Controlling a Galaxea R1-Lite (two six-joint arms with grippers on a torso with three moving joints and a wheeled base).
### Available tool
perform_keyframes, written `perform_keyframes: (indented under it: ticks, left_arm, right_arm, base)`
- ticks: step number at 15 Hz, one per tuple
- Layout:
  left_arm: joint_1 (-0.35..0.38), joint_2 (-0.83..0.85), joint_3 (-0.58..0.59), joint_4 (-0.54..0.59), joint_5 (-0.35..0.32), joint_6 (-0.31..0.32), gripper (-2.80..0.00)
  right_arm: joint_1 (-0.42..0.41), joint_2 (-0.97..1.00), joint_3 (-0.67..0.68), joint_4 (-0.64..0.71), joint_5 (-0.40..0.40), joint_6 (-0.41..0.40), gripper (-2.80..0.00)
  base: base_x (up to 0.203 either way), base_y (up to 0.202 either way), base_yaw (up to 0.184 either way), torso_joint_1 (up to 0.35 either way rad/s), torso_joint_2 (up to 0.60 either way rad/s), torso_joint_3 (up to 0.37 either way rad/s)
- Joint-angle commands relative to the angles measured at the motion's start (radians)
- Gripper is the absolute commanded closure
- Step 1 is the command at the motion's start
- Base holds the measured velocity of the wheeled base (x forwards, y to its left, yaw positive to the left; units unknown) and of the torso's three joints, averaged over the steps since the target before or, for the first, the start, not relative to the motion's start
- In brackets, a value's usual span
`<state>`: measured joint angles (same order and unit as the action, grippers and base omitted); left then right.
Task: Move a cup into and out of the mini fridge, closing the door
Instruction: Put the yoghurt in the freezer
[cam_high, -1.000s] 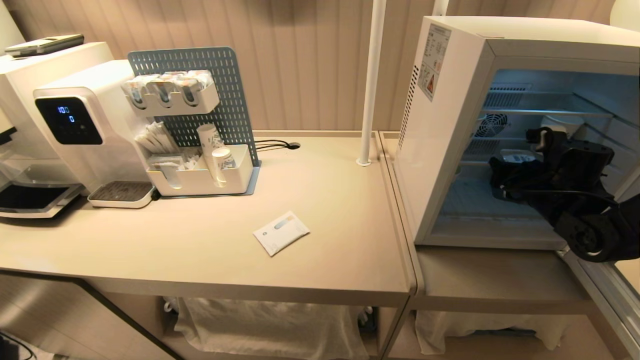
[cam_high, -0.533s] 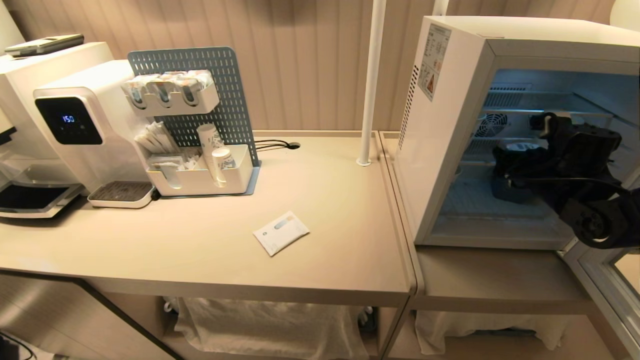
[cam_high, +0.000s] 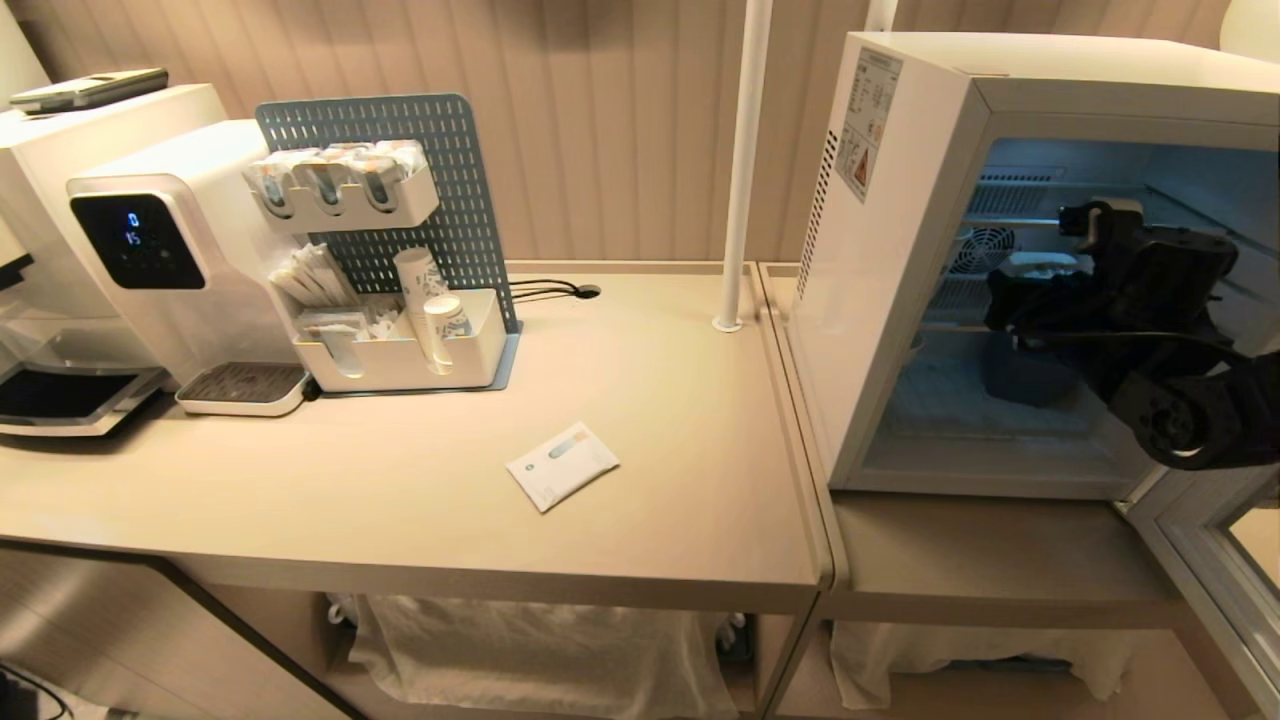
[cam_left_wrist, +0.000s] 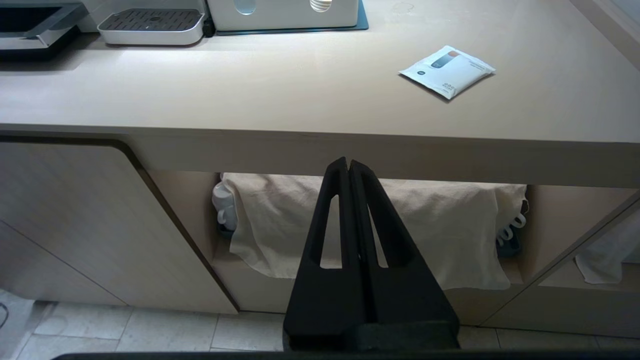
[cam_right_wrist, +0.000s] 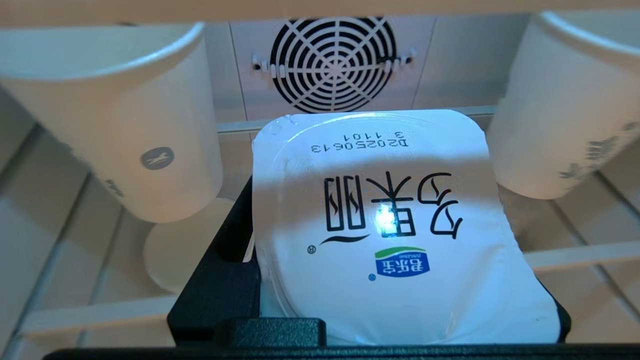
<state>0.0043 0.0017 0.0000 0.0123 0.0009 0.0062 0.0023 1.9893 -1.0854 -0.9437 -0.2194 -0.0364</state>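
Observation:
The mini fridge stands on the right counter with its door swung open toward the lower right. My right gripper reaches inside at middle-shelf height, shut on the cup. The cup is a white yogurt cup with a sealed, printed lid; a black finger shows beside it. The cup's white lid also shows in the head view. In the right wrist view the round fan is straight behind the cup. My left gripper hangs shut and holding nothing, below the counter's front edge.
Two paper cups stand on the shelf on either side of the held cup. On the left counter are a water dispenser, a pegboard organizer and a flat sachet. A white pole rises beside the fridge.
My right gripper has lifted the cup a little higher inside the fridge. The left arm has not moved.

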Motion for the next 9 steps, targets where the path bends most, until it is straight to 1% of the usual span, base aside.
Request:
perform_keyframes:
  ticks: [1,6,9]
  left_arm:
    - [0.000,0.000,0.002,0.000,0.001,0.000,0.00]
    - [0.000,0.000,0.002,0.000,0.001,-0.003,0.00]
    - [0.000,0.000,0.002,0.000,0.001,-0.003,0.00]
  right_arm:
    - [0.001,0.033,-0.033,-0.001,-0.002,0.000,0.00]
    - [-0.001,0.072,-0.161,0.088,-0.002,0.000,0.00]
    - [-0.001,0.110,-0.200,0.103,-0.002,0.000,0.00]
  base:
    - [0.000,0.000,0.000,0.000,0.00,0.000]
    - [0.000,0.000,0.000,0.000,0.00,0.000]
    - [0.000,0.000,0.000,0.000,0.00,0.000]
